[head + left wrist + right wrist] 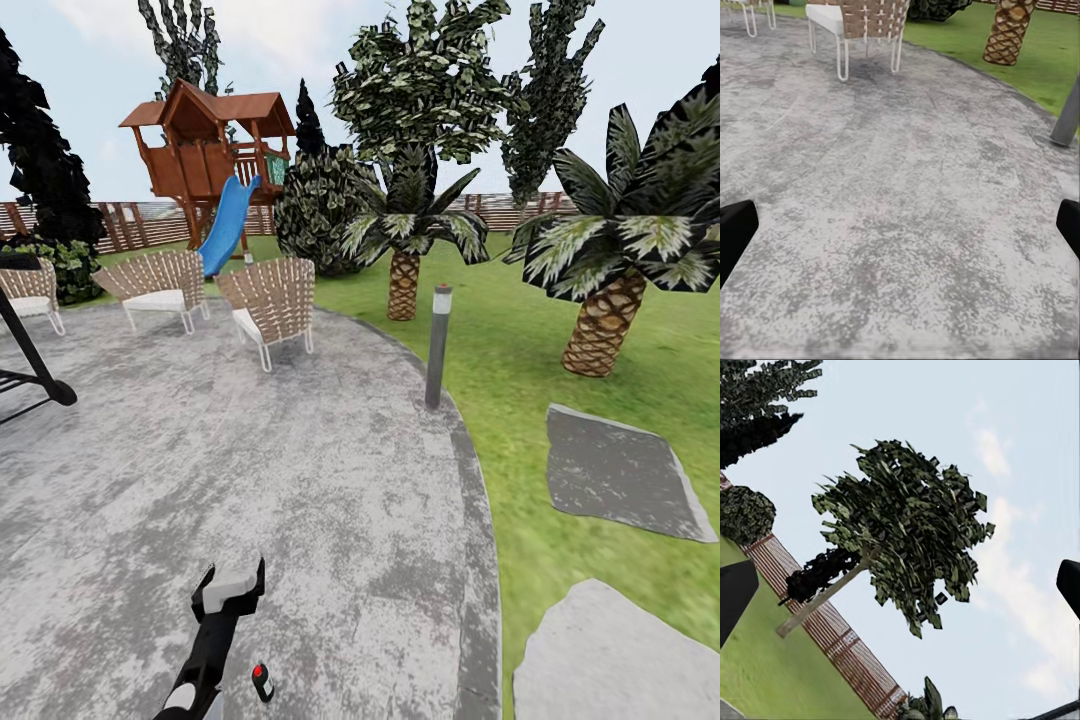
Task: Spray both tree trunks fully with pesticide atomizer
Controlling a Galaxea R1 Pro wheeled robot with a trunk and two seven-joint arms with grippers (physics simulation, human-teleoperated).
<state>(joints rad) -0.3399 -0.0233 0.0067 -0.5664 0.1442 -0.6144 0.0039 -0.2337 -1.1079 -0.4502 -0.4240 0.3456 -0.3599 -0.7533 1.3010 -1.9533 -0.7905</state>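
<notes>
Presently: small slim black spray bottle with red cap (262, 682) standing upright on grey mottled stone paving (300, 480), just beside the left gripper (230, 583). Left gripper: jaws spread wide, holding nothing. Right gripper (900, 585): fingertips wide apart, empty, aimed at a leafy tree (907, 529) and brown slatted fence (832, 637).

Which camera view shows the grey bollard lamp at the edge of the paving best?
The head view shows the bollard lamp best: the whole post stands upright at the rim of the grey paving, beside the grass. The left wrist view catches just a slanted piece of its shaft at the picture's edge.
</notes>
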